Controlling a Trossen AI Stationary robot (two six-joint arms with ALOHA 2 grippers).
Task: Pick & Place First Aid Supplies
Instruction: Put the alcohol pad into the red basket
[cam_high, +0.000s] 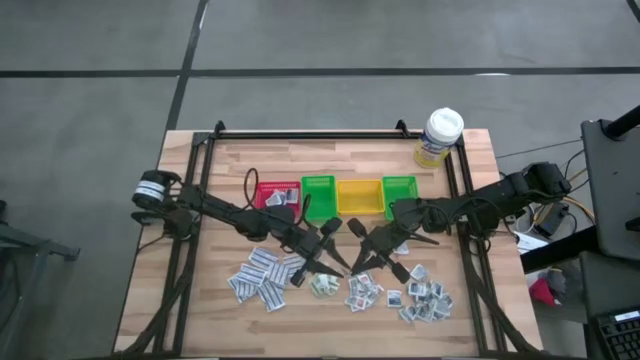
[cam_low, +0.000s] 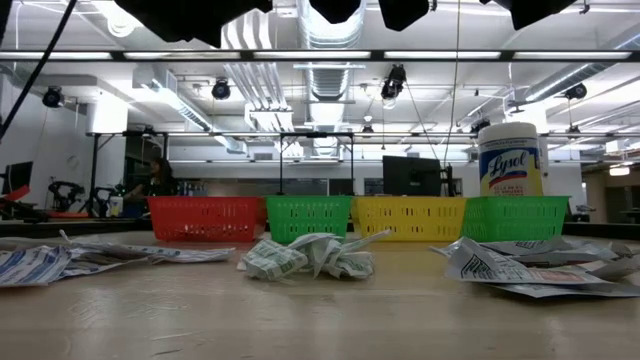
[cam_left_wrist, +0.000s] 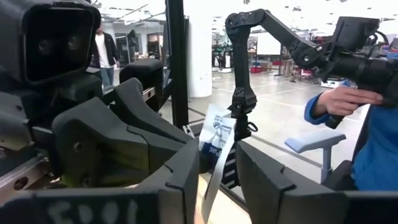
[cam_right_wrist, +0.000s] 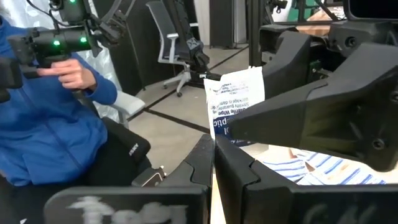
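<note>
Your right jaws (cam_right_wrist: 214, 163) are clenched on a packet (cam_right_wrist: 236, 102) standing upright above the counter (cam_high: 200, 300); left jaws (cam_left_wrist: 217, 171) straddle its 9 o'clock edge, not visibly clamped.

Loose piles of little white packets (cam_high: 262, 275) with blue and grey print are scattered flat along the table's near half, a crumpled greenish bunch (cam_low: 305, 256) mid-table. One wipe packet (cam_right_wrist: 235, 102) is up in the air, pinched upright.
</note>
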